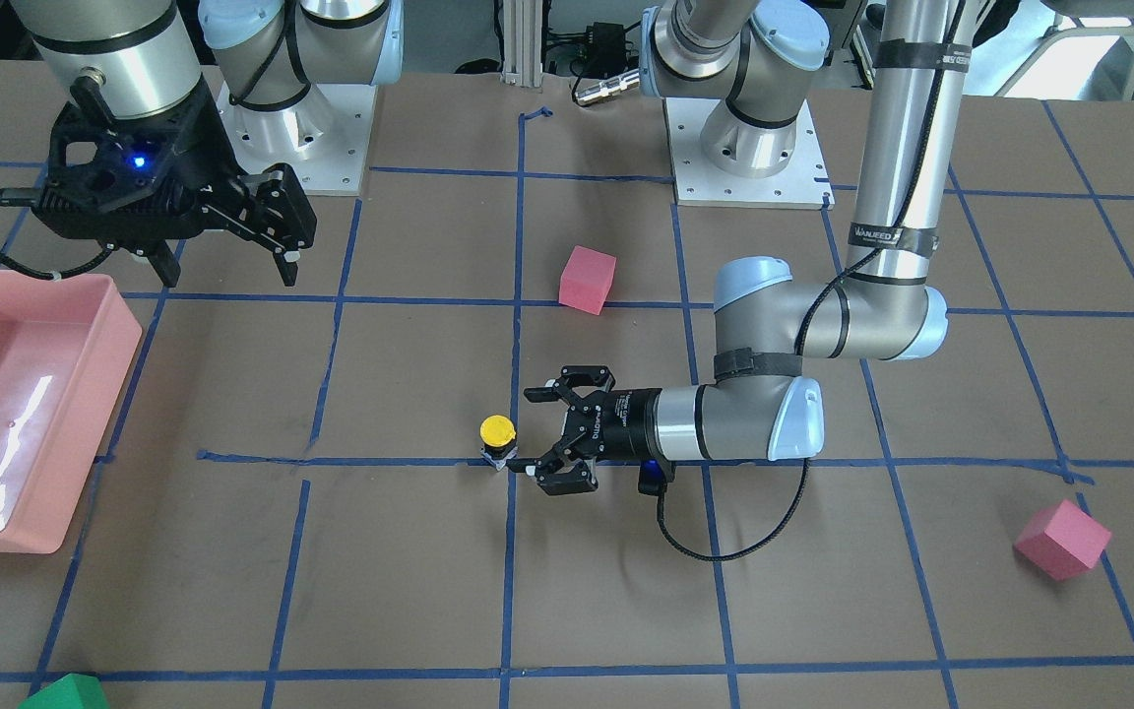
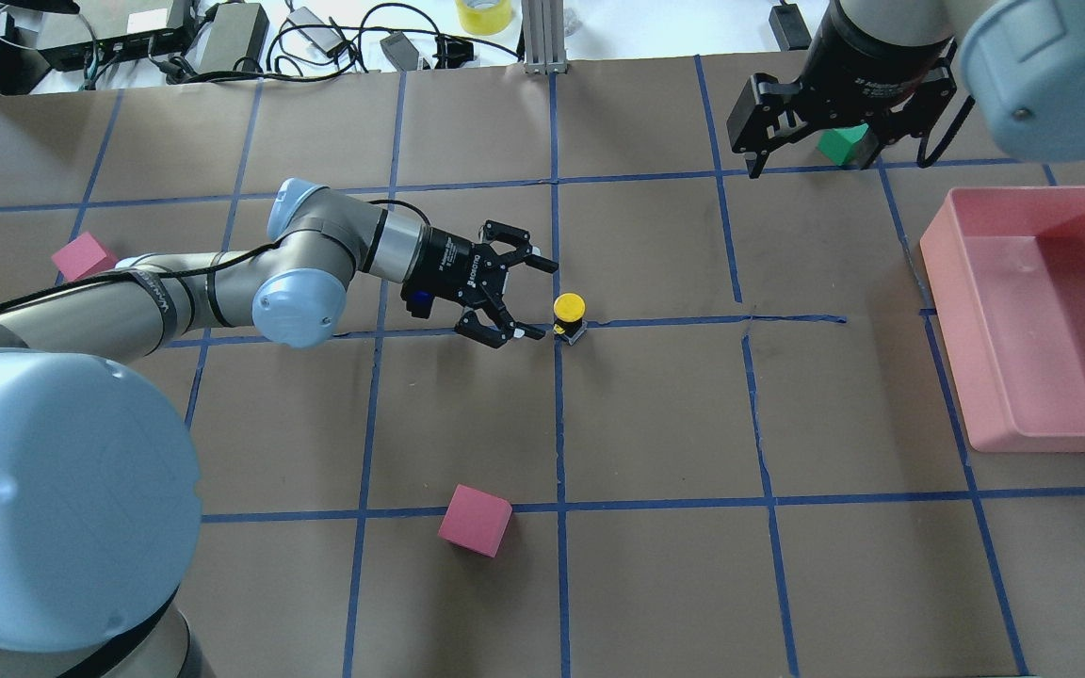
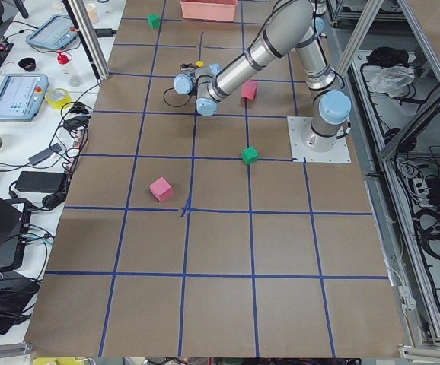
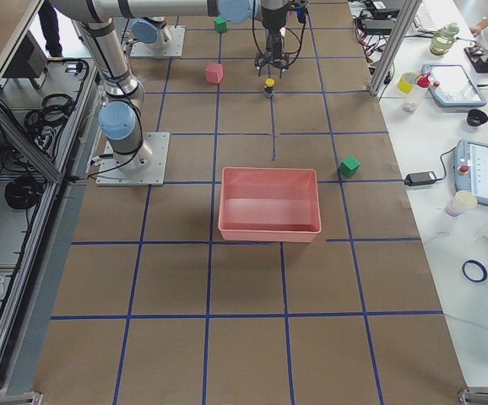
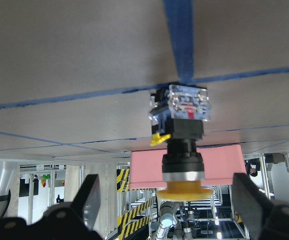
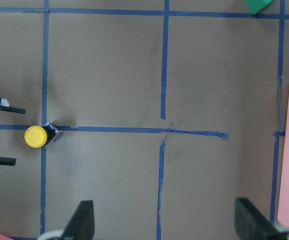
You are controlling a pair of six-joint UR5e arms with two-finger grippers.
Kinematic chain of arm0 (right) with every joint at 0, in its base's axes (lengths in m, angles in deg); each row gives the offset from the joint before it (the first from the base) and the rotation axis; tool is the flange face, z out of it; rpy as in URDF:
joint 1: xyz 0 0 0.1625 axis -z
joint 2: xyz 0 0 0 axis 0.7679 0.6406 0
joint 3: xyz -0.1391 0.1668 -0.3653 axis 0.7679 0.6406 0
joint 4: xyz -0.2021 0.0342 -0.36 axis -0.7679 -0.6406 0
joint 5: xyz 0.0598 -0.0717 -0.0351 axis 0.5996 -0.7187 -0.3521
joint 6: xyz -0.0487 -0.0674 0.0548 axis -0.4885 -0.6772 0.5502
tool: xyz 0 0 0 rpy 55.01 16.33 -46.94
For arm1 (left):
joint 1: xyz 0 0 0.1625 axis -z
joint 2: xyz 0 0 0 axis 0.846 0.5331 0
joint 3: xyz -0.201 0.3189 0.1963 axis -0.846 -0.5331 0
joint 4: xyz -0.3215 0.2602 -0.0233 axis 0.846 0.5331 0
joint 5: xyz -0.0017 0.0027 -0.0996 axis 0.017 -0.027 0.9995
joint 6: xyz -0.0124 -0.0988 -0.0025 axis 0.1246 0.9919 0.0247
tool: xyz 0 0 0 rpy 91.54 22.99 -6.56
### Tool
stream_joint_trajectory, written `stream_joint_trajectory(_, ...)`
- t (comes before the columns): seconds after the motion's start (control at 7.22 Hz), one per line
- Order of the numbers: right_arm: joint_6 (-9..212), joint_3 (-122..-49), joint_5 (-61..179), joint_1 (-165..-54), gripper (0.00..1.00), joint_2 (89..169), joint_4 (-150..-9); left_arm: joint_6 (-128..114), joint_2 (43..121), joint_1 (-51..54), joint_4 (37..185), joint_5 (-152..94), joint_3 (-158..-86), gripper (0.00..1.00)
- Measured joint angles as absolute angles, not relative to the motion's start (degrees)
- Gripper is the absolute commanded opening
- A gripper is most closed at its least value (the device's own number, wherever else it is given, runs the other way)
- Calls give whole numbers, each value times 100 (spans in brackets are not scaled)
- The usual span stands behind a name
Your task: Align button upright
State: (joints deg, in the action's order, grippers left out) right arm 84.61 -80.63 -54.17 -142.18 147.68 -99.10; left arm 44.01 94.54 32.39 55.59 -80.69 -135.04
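Observation:
The button (image 1: 497, 437) stands upright on the brown table, yellow cap on top, at a crossing of blue tape lines; it also shows in the overhead view (image 2: 569, 314). My left gripper (image 1: 525, 431) lies level just above the table, open, its fingertips just short of the button and not touching it. In the left wrist view the button (image 5: 182, 145) appears upside down between the two fingers (image 5: 90, 197), free of both. My right gripper (image 2: 816, 160) is open and empty, high above the far side. Its wrist view looks down on the button (image 6: 36, 136).
A pink tray (image 1: 99, 433) stands on my right side of the table, also in the overhead view (image 2: 947, 339). Pink cubes (image 2: 475, 520) (image 2: 83, 256) lie near my left arm. A green cube (image 2: 842, 143) lies at the near left edge of the front view.

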Motion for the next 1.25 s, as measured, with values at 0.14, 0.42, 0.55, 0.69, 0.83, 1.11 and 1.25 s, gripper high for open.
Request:
stream_joint_trajectory(0.14, 8461, -8063, -5417, -14219, 100, 14769, -9911, 4417, 9262, 3206, 5520, -8549, -13287, 100)
stream_joint_trajectory(0.42, 8456, -8063, -5417, -14221, 100, 14771, -9904, 4071, 8798, 3145, 5511, -9892, -12751, 100)
stream_joint_trajectory(0.55, 8456, -8061, -5427, -14219, 100, 14774, -9888, 3325, 8569, 3133, 5564, -10586, -12598, 100)
stream_joint_trajectory(0.69, 8456, -8060, -5427, -14218, 100, 14779, -9875, 2146, 8341, 3098, 5763, -11400, -12506, 100)
stream_joint_trajectory(0.83, 8458, -8072, -5418, -14244, 100, 14771, -9870, 1051, 8088, 3052, 6147, -12325, -12401, 100)
stream_joint_trajectory(1.11, 8463, -8077, -5355, -14297, 100, 14730, -9892, -98, 7418, 3025, 7135, -13518, -12072, 100)
stream_joint_trajectory(1.25, 8464, -8078, -5338, -14295, 100, 14723, -9876, -594, 7081, 3017, 7469, -13810, -11986, 100)
